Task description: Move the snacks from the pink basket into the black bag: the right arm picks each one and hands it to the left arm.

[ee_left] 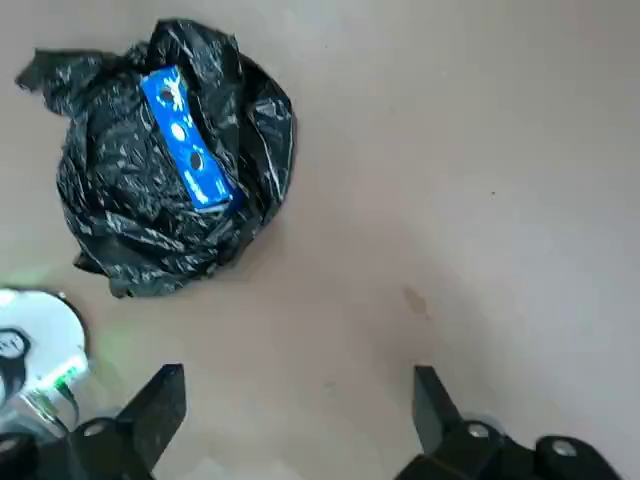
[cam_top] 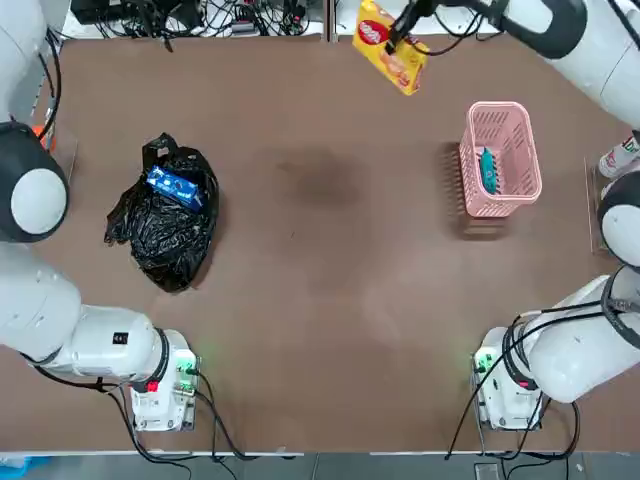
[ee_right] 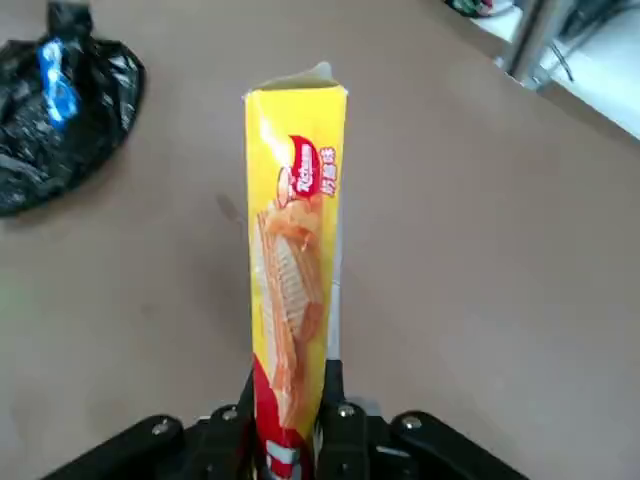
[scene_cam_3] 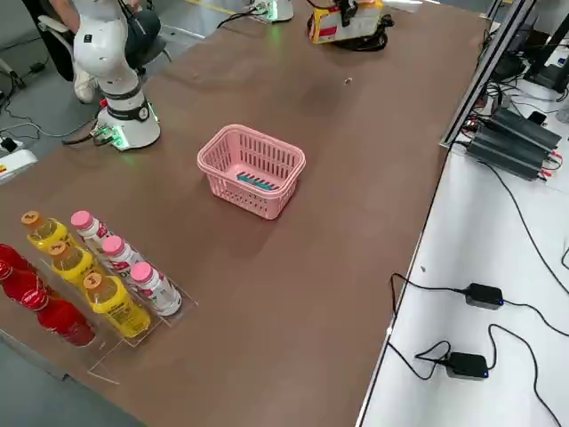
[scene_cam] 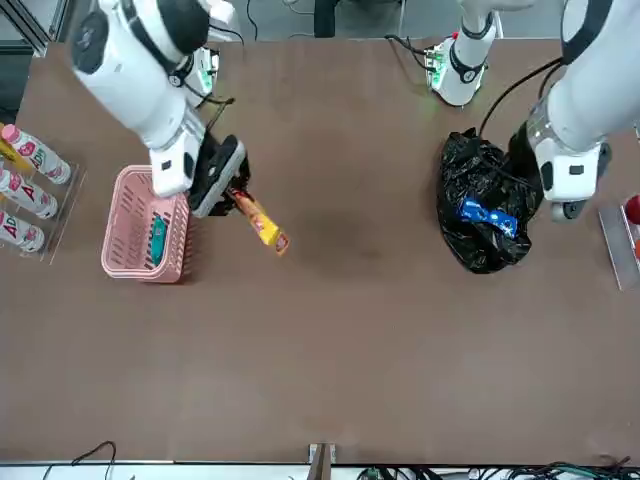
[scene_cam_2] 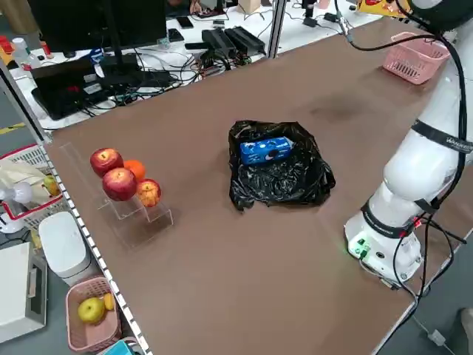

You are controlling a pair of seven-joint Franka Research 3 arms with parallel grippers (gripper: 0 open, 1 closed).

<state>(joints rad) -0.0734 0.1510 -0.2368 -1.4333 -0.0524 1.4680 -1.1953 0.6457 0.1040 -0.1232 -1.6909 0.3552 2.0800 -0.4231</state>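
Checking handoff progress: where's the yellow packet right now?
The right gripper is shut on the yellow packet, holding it above the table just beside the pink basket, on the side toward the black bag.

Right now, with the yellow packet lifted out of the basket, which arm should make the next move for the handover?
The left. The right claw is shut on the yellow packet above the table, while the left claw is open and empty near the black bag, so it looks free to come and take it.

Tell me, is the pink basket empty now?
No. In the top view a small teal packet still lies inside the pink basket, while the yellow packet is held up by the right gripper.
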